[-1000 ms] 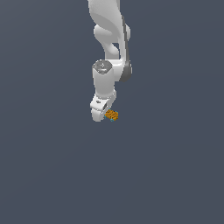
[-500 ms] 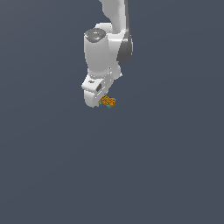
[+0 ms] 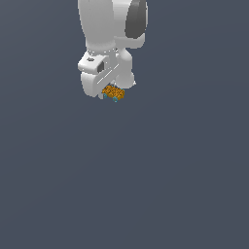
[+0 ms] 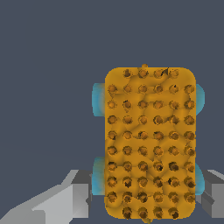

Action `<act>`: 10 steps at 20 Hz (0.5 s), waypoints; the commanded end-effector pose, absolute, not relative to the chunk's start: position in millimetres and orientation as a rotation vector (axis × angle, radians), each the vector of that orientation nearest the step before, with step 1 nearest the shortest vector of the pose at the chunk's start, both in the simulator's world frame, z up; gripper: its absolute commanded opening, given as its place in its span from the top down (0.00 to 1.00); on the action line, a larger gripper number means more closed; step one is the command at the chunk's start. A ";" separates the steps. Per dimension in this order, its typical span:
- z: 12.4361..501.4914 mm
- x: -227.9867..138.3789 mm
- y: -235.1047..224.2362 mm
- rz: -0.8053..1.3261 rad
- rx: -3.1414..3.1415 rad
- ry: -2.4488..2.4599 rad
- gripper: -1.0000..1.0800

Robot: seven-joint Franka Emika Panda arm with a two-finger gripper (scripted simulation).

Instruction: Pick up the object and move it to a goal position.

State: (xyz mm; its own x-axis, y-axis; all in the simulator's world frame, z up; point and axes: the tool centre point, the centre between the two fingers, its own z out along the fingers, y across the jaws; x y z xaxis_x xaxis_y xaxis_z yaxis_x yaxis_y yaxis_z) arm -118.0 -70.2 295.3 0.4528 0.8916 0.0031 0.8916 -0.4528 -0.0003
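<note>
I judge the pick-up done and the carry under way. In the exterior view the object (image 3: 113,92), a small orange-yellow block, hangs directly under the white gripper (image 3: 108,90) with nothing but flat grey-blue backdrop below it, so it appears lifted clear of any surface, though no surface is drawn for me to check against. What is left is the move to the goal, and I see no goal marker in either view, so I cannot say how far there is to go.

In the wrist view the object (image 4: 150,142) fills the middle of the picture: an oblong slab with rounded corners, covered in rows of dark dots, with teal-blue bits peeking out at its long sides. One grey finger (image 4: 74,194) sits against one long side and the other comes in at the opposite side, both near the end of the slab closest to the camera. So I read the jaws as clamped across its narrow width, gripping one end, with the rest sticking out beyond the fingertips.
</note>
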 end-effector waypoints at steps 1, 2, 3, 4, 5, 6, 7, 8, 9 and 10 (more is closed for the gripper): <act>320.6 -120.5 -75.0 -0.004 -2.676 -1.642 1.00; 330.5 -121.3 -76.9 -0.004 -2.676 -1.642 1.00; 340.3 -122.0 -78.9 -0.004 -2.676 -1.642 1.00; 349.7 -122.7 -80.8 -0.003 -2.677 -1.641 1.00; 358.7 -123.3 -82.6 -0.003 -2.677 -1.641 1.00; 367.2 -123.8 -84.3 -0.003 -2.677 -1.641 1.00; 375.2 -124.2 -86.0 -0.003 -2.677 -1.641 1.00; 382.6 -124.6 -87.5 -0.002 -2.678 -1.641 1.00; 389.6 -124.9 -89.0 -0.002 -2.678 -1.641 1.00; 396.1 -125.2 -90.4 -0.002 -2.678 -1.640 1.00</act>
